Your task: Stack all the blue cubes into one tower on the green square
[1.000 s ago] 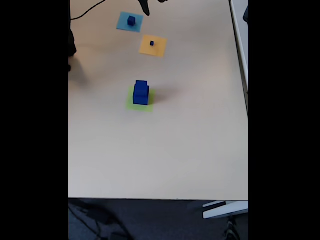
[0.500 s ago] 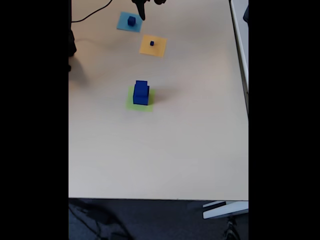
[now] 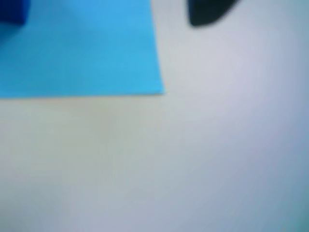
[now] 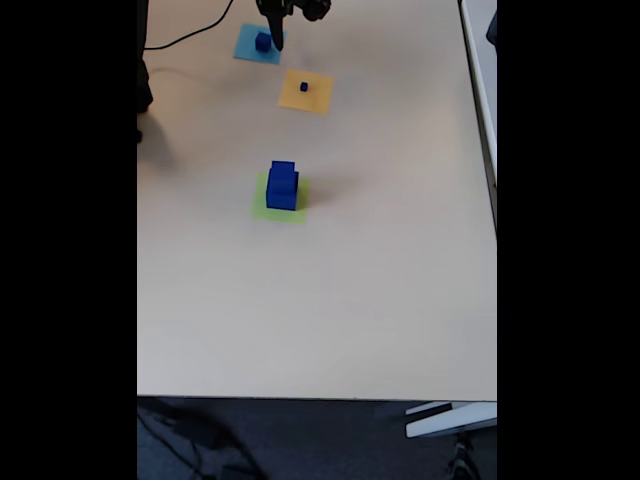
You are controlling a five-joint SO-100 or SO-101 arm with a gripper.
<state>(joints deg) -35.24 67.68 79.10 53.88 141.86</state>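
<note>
The large blue cube stands on the green square near the table's middle in the fixed view. A medium blue cube sits on a light-blue paper square at the far edge, and its blurred corner shows at the top left of the wrist view. A small blue cube rests on an orange square. My black gripper hangs just right of the medium cube, close to the table. One dark fingertip shows in the wrist view; the gap between the jaws is not visible.
A black cable runs across the far left of the beige table. A dark object stands at the left edge. The table's near edge lies at the bottom, with a white part below it.
The gripper has moved left and down from the top edge, ending beside the medium cube on the light-blue square. The cubes have not moved.
</note>
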